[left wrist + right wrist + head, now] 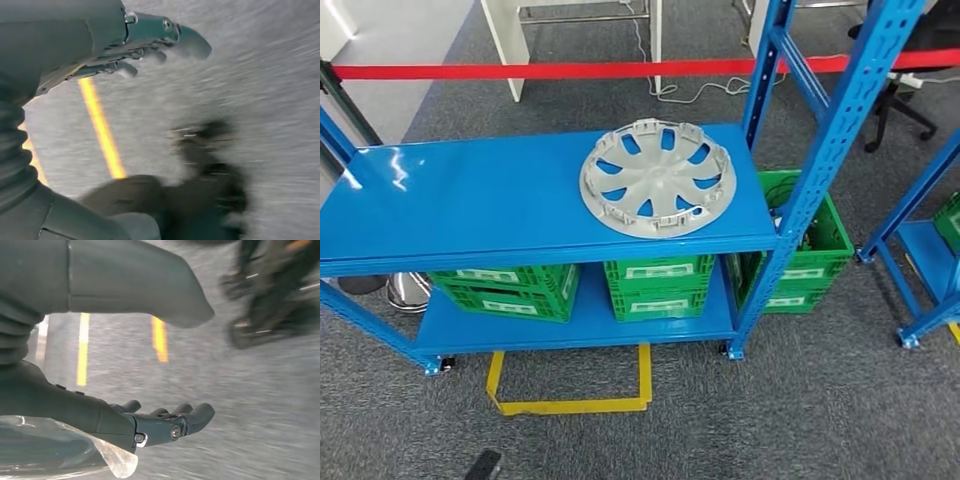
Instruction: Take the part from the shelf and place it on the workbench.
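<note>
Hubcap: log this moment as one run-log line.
hubcap flat on top shelf, untouched | left hand empty, over floor | right hand empty, over floor

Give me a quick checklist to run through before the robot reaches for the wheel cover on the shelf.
1. Wheel cover on the top blue shelf: ok, lying flat near the right end.
2. Nothing resting on the cover: ok.
3. Left hand free: ok, fingers apart, holding nothing.
4. Right hand free: ok, holding nothing.
5. Hands raised to the shelf: not ok, both wrist views look at the floor.
6. Workbench location: cannot tell.
</note>
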Motion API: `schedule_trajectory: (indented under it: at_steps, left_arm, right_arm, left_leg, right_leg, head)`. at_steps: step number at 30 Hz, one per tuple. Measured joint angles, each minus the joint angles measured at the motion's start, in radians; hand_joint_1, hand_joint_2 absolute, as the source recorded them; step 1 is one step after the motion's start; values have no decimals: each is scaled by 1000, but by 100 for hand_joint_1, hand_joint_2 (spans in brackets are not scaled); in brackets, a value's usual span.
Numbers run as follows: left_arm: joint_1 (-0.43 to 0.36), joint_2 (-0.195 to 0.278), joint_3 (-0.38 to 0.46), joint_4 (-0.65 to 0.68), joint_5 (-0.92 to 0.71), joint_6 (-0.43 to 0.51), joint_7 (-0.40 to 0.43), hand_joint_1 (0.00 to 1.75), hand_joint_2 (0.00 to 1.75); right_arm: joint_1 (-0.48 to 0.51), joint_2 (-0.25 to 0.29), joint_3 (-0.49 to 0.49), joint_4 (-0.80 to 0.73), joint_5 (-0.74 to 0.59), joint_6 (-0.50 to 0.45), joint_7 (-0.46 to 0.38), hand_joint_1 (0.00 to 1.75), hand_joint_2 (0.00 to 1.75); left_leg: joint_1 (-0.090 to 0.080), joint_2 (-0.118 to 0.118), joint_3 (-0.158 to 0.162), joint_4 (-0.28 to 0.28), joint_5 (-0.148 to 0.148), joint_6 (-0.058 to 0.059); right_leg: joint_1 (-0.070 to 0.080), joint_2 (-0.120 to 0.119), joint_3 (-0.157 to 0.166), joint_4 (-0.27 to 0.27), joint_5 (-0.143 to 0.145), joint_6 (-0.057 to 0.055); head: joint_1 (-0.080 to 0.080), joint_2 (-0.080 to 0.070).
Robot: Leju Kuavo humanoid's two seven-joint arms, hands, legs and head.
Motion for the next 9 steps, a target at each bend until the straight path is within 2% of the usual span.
schedule_trajectory:
  at_steps: [1, 4, 6, 9]
  left_arm:
    - [12, 1, -4, 6, 2, -1, 0, 0, 175]
    - [37, 5, -13, 18, 5, -4, 1, 0, 175]
    - [45, 7, -16, 23, 6, -4, 0, 0, 175]
    - [52, 7, -21, 30, 6, -4, 0, 0, 175]
  right_arm:
    - [-11, -1, 5, -9, -3, 0, -1, 0, 175]
    - [-36, -3, 17, -27, -8, 0, -2, 0, 175]
    - [-42, -3, 21, -35, -9, 0, -2, 0, 175]
    - [-44, -4, 25, -44, -9, 1, -2, 0, 175]
  left_leg:
    - [0, 0, 0, -1, 2, 11]
    - [1, -5, 1, -2, 3, 12]
    - [2, -8, 1, -4, 5, 6]
    - [5, -10, 1, -7, 8, -17]
  right_leg:
    - [0, 1, 0, 0, -1, -1]
    - [4, -6, -3, 0, -4, -7]
    - [6, -8, -1, 1, -6, -9]
    - [7, -9, 2, 2, -6, -11]
  head:
    - [-2, 0]
    - [-2, 0]
    - [-2, 0]
    - [-2, 0]
